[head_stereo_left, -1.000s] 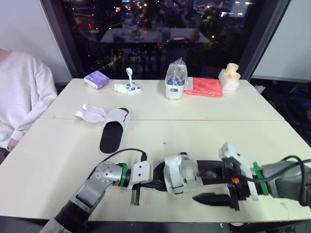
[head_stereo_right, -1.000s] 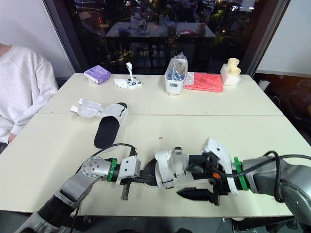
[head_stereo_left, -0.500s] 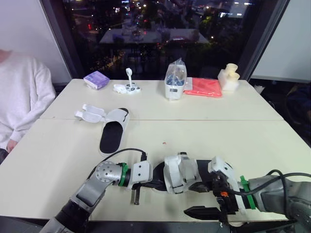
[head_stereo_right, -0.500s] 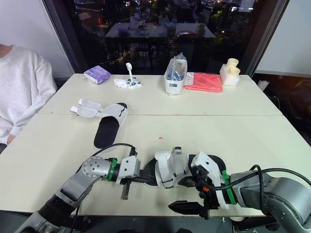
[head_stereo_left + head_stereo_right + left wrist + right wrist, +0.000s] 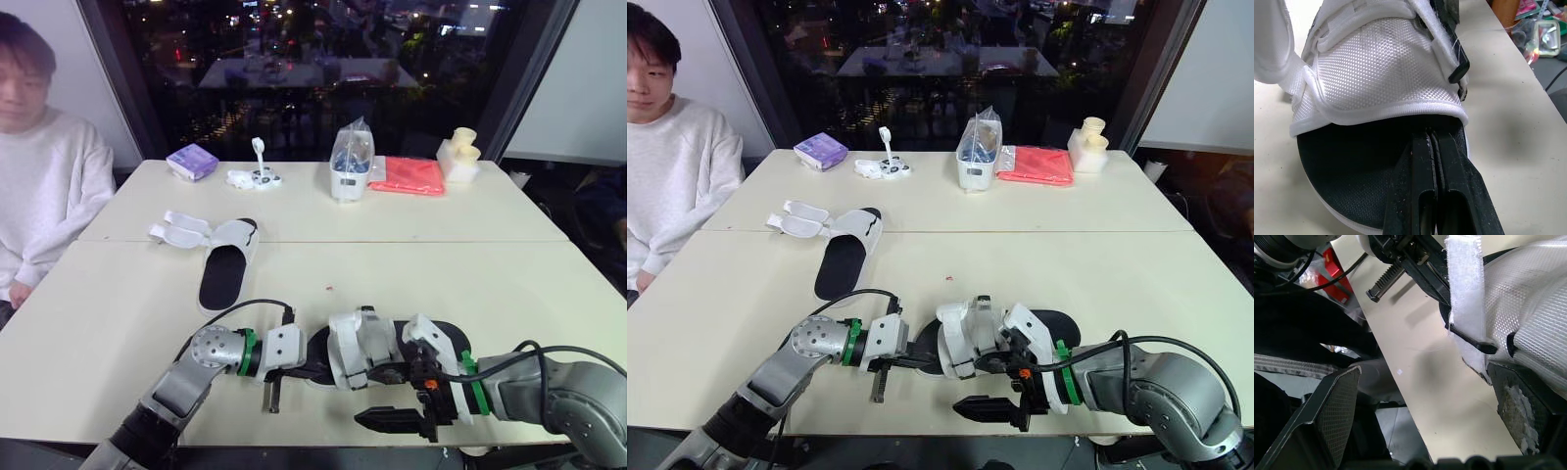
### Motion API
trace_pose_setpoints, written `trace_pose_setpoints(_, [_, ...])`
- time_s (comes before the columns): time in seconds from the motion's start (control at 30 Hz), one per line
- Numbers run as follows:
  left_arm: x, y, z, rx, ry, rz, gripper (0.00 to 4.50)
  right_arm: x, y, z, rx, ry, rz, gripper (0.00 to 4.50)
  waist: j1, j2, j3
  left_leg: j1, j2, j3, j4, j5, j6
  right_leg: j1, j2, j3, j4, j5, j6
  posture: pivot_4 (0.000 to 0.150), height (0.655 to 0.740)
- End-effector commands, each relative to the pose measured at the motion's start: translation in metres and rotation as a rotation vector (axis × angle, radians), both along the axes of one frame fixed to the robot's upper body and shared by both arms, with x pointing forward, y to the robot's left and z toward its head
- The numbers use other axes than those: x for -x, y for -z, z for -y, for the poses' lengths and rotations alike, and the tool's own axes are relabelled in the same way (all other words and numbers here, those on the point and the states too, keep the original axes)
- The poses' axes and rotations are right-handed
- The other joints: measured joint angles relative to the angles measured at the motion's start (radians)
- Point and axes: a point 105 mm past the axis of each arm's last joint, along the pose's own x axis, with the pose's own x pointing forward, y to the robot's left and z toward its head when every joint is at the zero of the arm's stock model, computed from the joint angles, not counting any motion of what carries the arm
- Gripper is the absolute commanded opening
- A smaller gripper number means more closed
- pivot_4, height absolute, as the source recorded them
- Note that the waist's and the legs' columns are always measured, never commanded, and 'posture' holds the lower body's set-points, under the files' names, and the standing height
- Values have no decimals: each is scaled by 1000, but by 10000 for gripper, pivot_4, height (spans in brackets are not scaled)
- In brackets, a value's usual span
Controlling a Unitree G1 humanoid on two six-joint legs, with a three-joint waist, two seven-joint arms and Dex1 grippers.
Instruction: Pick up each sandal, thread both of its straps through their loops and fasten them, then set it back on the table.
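The near sandal (image 5: pixel 362 348), white mesh upper on a black sole, lies by the table's front edge. My left gripper (image 5: pixel 1431 139) is shut on the toe end of its sole, under the upper's front rim. My right gripper (image 5: pixel 404 392) stands open at the sandal's near side, one finger (image 5: pixel 1520 399) against the mesh upper and the other finger (image 5: pixel 1327 416) out over the table edge. A loose white strap (image 5: pixel 1465 298) with a black end hangs between them. The second sandal (image 5: pixel 227 264) lies flat at the far left with its straps (image 5: pixel 181 227) spread open.
A person in a white sweater (image 5: pixel 44 186) sits at the table's left side. Along the far edge stand a purple box (image 5: pixel 193 160), a small white gadget (image 5: pixel 255 177), a bagged white container (image 5: pixel 351 164), a red cloth (image 5: pixel 411 176) and cream cups (image 5: pixel 458 155).
My right gripper has swung left along the front edge, from over the sandal's heel half to the near side of its upper. The left gripper has kept its hold. The person has leaned in.
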Motion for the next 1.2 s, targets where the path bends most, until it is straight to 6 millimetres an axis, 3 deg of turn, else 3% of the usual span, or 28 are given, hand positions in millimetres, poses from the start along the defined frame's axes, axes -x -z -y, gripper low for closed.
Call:
trace_pose_setpoints(0.03, [8, 19, -3, -62, 0, -70, 0, -1, -2, -5, -29, -21, 2, 44573, 0, 0, 0, 0, 0, 0, 0, 0, 0, 0, 0, 0, 0, 0, 0, 1500, 7400])
trace_pose_setpoints(0.47, [10, 11, -1, -59, 0, -71, 0, -13, 17, -4, -16, -20, -74, 44573, 0, 0, 0, 0, 0, 0, 0, 0, 0, 0, 0, 0, 0, 0, 0, 1500, 7400])
trace_pose_setpoints(0.57, [10, 12, -1, -59, -2, -71, 0, -15, 18, -3, -18, -15, -82, 36836, 0, 0, 0, 0, 0, 0, 0, 0, 0, 0, 0, 0, 0, 0, 0, 1500, 7400])
trace_pose_setpoints(0.8, [11, 14, 0, -56, -4, -70, 0, -21, 20, -2, -25, 8, -89, 1513, 0, 0, 0, -1, 0, 0, 0, 0, 0, -1, 0, 0, 0, 0, 0, 1500, 7400])
trace_pose_setpoints(1.07, [12, 18, -1, -56, -7, -71, 0, -14, 21, -1, -15, -8, -103, 692, 1, 0, 0, -1, 0, 0, 0, 0, 0, -1, 0, 0, 0, 0, 0, 1500, 7400])
trace_pose_setpoints(1.2, [15, 20, -2, -59, 0, -77, 0, 7, 31, 3, 29, -62, -179, 692, 2, 0, 0, -1, 0, 0, 0, 0, 0, -1, 0, 0, 0, 0, 0, 1500, 7400])
